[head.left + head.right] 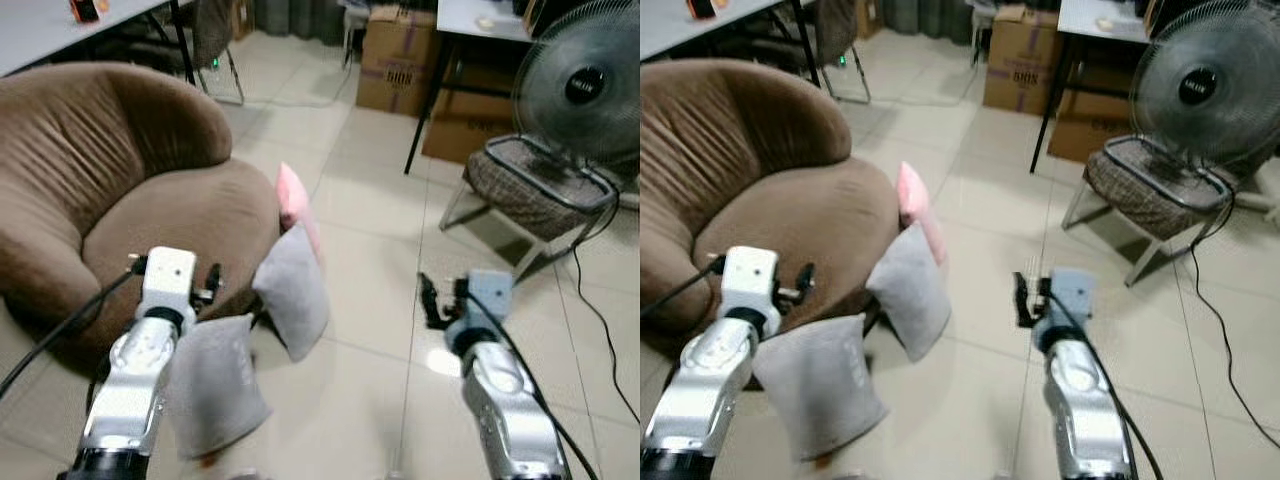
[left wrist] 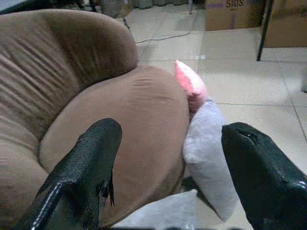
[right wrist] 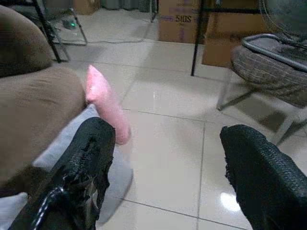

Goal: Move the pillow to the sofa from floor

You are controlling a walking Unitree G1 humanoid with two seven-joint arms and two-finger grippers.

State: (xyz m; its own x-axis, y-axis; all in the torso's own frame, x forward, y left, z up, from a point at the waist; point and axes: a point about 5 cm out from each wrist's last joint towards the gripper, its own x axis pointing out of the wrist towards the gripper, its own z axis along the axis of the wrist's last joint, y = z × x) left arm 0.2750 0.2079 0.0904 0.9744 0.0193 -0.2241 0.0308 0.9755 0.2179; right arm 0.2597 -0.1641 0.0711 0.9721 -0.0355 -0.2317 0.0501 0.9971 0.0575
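Over on the left, the brown sofa (image 1: 120,200) is filling the upper left of the frame, its rounded seat bulging toward the middle. The left tool (image 1: 205,285) is hovering in the lower left over the front edge of that seat, fingers (image 2: 91,167) spread wide and gripping nothing. Just below it, a grey pillow (image 1: 215,385) is lying on the floor (image 1: 370,250) against the sofa's base, partly behind the silver left arm. Moving toward the centre, a second grey pillow (image 1: 293,290) is leaning on its edge against the sofa's front, and a pink pillow (image 1: 295,205) is standing just above it, also pressed to the sofa's side; the two are touching or very nearly so. All three are sitting on the pale tiled floor, none on the seat. Right of centre in the lower half, the right tool (image 1: 432,300) is hanging above bare tiles, fingers (image 3: 86,163) wide apart and holding nothing. At the upper right, a grey chair (image 1: 535,185) and a large fan (image 1: 585,85) are standing, with cardboard boxes (image 1: 400,60) behind in the upper middle.
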